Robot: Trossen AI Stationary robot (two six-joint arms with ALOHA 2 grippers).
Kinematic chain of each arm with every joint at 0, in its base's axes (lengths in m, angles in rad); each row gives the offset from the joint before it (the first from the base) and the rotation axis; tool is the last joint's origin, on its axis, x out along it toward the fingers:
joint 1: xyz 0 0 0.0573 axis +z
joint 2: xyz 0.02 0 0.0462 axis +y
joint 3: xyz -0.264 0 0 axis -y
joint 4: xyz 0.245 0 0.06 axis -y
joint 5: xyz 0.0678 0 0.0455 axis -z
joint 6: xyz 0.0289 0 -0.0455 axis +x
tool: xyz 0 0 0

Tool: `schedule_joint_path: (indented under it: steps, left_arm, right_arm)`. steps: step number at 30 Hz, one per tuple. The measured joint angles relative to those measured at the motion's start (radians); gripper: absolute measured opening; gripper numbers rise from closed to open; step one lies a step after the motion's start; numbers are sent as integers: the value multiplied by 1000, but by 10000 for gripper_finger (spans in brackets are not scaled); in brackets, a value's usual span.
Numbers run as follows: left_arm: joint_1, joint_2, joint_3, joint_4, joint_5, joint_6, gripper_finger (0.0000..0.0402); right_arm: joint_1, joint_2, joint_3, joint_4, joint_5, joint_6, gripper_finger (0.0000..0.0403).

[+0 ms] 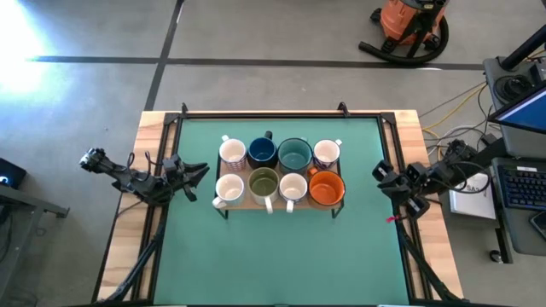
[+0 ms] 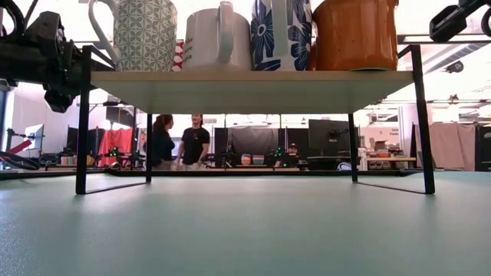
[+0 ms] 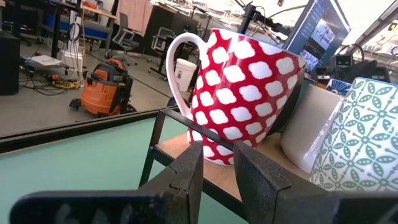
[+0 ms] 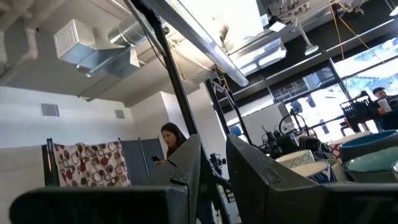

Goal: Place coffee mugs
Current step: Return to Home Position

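Observation:
Eight coffee mugs stand on a low wooden shelf (image 1: 279, 204) with black metal legs, mid-table. The far row holds a red-and-white mug (image 1: 232, 152), a navy one (image 1: 261, 152), a teal one (image 1: 294, 154) and a white patterned one (image 1: 327, 153). The near row holds a white one (image 1: 229, 189), an olive one (image 1: 263, 182), a white one (image 1: 293, 188) and an orange one (image 1: 326, 188). My left gripper (image 1: 201, 174) waits left of the shelf, level, facing the red-and-white mug (image 3: 242, 99), its fingers a narrow gap apart and empty. My right gripper (image 1: 379, 174) is right of the shelf, tipped upward, narrowly open and empty.
The shelf's legs (image 2: 80, 123) stand on the green mat (image 1: 281, 256), which stretches bare toward the near edge. An orange vacuum (image 1: 409, 26) sits on the floor beyond the table, and a keyboard (image 1: 520, 183) lies to its right. People (image 2: 180, 142) stand in the room behind.

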Motion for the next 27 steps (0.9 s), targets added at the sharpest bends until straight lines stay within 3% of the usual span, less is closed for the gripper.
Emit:
schedule_joint_path:
  steps: [12, 27]
  left_arm:
    - [0, 0, 0, 0, 0, 0, 72]
    - [0, 0, 0, 0, 0, 0, 72]
  right_arm:
    - [1, 38, 0, -150, 0, -2, 68]
    - [1, 64, 0, -153, 0, -1, 68]
